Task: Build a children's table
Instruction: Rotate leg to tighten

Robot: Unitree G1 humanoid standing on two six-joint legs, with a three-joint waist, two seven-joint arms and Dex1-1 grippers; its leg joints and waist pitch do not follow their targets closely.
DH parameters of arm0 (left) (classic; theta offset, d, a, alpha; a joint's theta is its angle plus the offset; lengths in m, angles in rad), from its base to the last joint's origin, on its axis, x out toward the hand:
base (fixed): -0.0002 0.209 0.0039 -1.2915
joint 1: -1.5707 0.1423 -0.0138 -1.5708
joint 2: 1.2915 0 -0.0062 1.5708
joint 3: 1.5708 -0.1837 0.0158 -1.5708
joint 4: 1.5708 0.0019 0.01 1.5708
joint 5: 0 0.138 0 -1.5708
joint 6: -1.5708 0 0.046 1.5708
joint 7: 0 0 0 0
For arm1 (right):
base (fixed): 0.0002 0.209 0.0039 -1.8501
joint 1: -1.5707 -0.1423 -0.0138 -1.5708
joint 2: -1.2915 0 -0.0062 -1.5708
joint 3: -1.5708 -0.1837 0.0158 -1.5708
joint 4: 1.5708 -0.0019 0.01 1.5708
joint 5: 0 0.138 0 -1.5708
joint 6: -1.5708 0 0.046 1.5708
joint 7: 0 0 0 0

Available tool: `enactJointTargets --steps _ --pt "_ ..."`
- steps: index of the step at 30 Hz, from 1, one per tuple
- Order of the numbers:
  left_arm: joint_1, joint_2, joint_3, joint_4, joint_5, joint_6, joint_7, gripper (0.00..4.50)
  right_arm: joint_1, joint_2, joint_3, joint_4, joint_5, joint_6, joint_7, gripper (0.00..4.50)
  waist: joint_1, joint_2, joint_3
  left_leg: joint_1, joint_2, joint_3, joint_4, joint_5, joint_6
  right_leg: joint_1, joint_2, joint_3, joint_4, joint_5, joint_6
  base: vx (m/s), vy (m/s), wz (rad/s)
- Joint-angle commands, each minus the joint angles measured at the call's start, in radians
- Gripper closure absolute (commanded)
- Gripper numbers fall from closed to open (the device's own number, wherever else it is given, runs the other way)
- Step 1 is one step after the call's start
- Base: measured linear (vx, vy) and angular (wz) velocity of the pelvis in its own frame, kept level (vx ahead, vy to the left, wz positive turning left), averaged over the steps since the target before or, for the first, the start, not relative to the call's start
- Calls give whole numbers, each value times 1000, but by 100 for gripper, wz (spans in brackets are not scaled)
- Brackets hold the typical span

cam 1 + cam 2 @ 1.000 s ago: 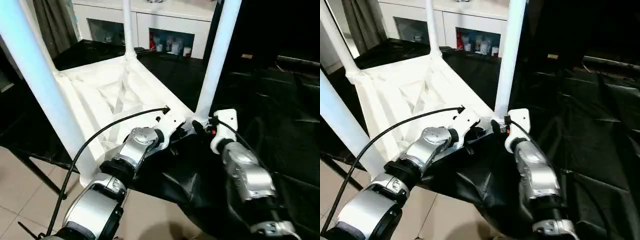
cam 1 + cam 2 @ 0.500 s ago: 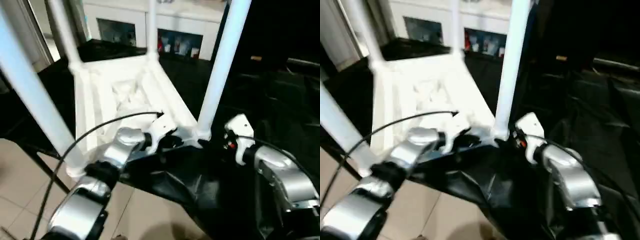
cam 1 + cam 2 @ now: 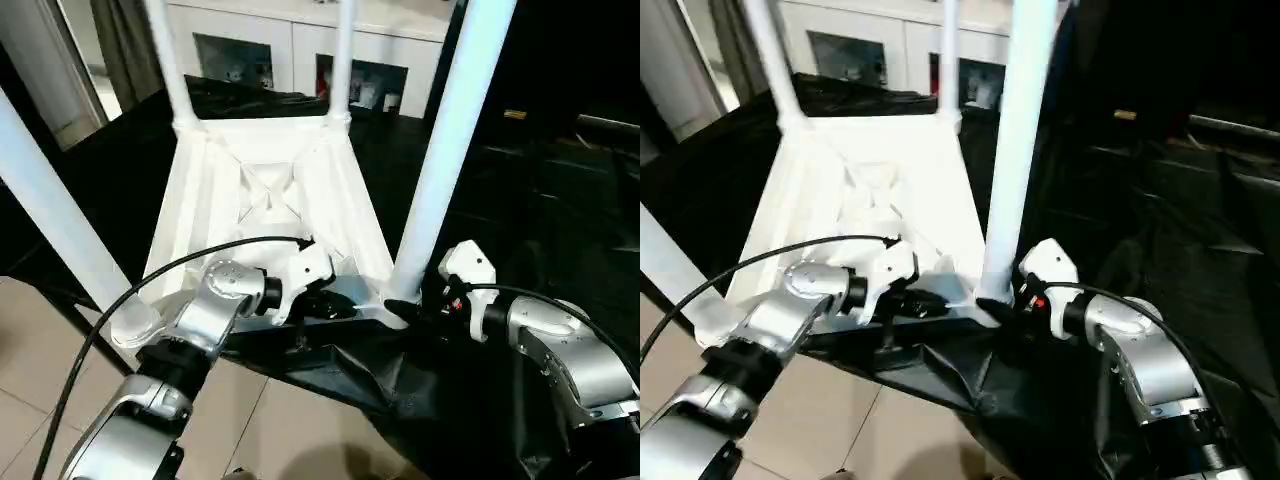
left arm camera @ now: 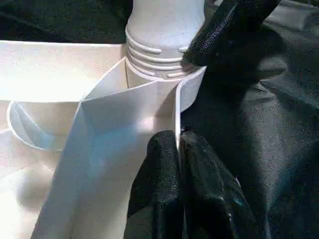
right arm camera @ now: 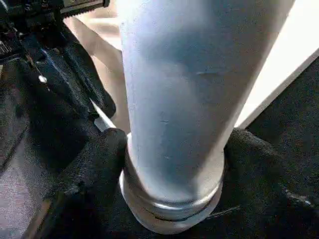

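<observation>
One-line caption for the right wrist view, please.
Right end effector clasps the base of a white table leg beside the upturned tabletop.

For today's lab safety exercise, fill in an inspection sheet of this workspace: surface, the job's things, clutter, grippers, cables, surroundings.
Surface: black sheet, creased, draped over the work area.
Job's things: white tabletop lying underside up, ribs showing; four legs standing up from its corner sockets, the nearest being the right front leg.
Clutter: nothing seen.
Grippers: left gripper has its fingers pinched on the tabletop's rim beside the socket; right gripper has its fingers around the base of the right front leg.
Cables: black cable arching over the left arm; another along the right forearm.
Surroundings: white cabinet behind; tiled floor on the left.
</observation>
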Motion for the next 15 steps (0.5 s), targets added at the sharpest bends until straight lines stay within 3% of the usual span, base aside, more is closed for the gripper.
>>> enactJointTargets --steps 1,12,15 --pt "-6 -15 -10 -55 -50 -13 -57 450 0 -6 -24 -5 6 7 -8 162 0 -15 -65 -2 23 -2 -66 -185 72 62 -61 43 -73 -298 -178 0 0 0" --pt "1 -8 -11 -75 -52 11 -57 450 10 24 -38 -3 40 19 -18 184 -2 -12 -65 -1 22 -2 -66 -187 67 62 -60 43 -74 -297 -175 0 0 0" --pt "-19 -38 5 -28 -29 22 36 450 -8 79 -62 52 18 20 -126 185 -4 -11 -64 -1 22 -3 -68 -196 60 60 -59 41 -75 -316 -171 0 0 0"
